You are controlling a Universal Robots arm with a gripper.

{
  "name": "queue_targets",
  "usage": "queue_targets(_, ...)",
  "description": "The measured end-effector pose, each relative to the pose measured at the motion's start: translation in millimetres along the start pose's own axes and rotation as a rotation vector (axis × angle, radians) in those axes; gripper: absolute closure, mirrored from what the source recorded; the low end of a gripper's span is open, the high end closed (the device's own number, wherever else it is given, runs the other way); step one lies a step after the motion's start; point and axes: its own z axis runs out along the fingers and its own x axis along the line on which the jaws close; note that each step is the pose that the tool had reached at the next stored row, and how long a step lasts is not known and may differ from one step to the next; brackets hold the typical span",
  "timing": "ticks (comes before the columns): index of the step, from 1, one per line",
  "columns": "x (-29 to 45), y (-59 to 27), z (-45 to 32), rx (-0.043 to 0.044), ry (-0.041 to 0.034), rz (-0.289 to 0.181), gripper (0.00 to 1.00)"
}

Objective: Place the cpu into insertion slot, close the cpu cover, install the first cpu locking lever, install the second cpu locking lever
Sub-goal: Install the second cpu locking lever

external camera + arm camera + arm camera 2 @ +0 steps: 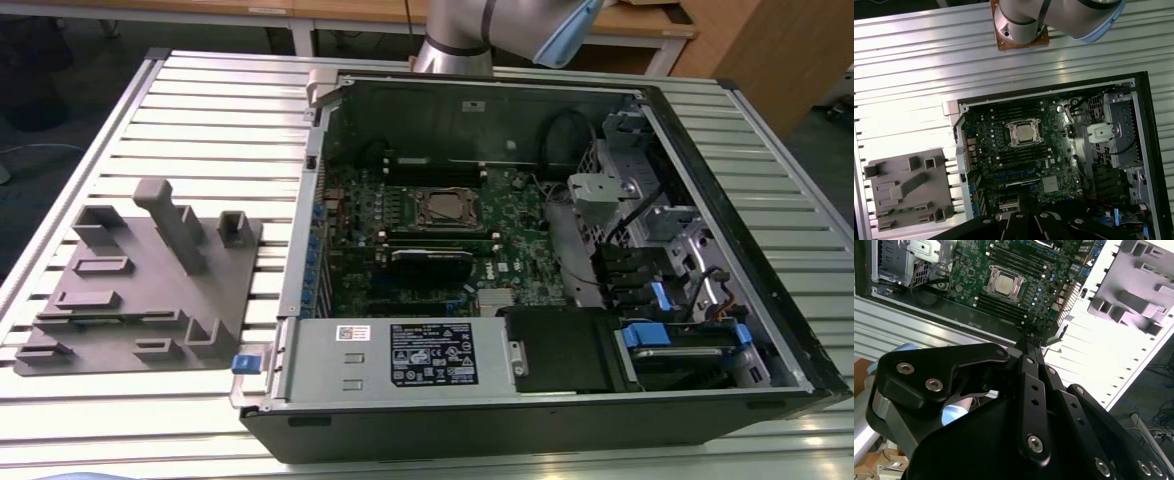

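On the exterior view's left a grey fixture tray (pixel 140 280) lies on the slatted table (pixel 214 110); right of it sits the open computer case (pixel 534 420). The cpu (pixel 1024 132) already rests in the insertion slot (pixel 450 209), its silver top visible inside the cpu cover (pixel 1024 125) frame. My gripper (pixel 1030 340) hangs high above, fingers pinched together, holding nothing. I judge any approach should stay square over the socket. A label (pixel 434 352) carries print I cannot make out.

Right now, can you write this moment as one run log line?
cpu: in slot | cover: down | tool: closed, empty, above case
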Motion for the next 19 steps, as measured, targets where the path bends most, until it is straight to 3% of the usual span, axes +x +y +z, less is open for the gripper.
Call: queue_targets(19, 0.8, -0.4, 14.0, 0.0000, 0.0000, 0.000, 0.89)
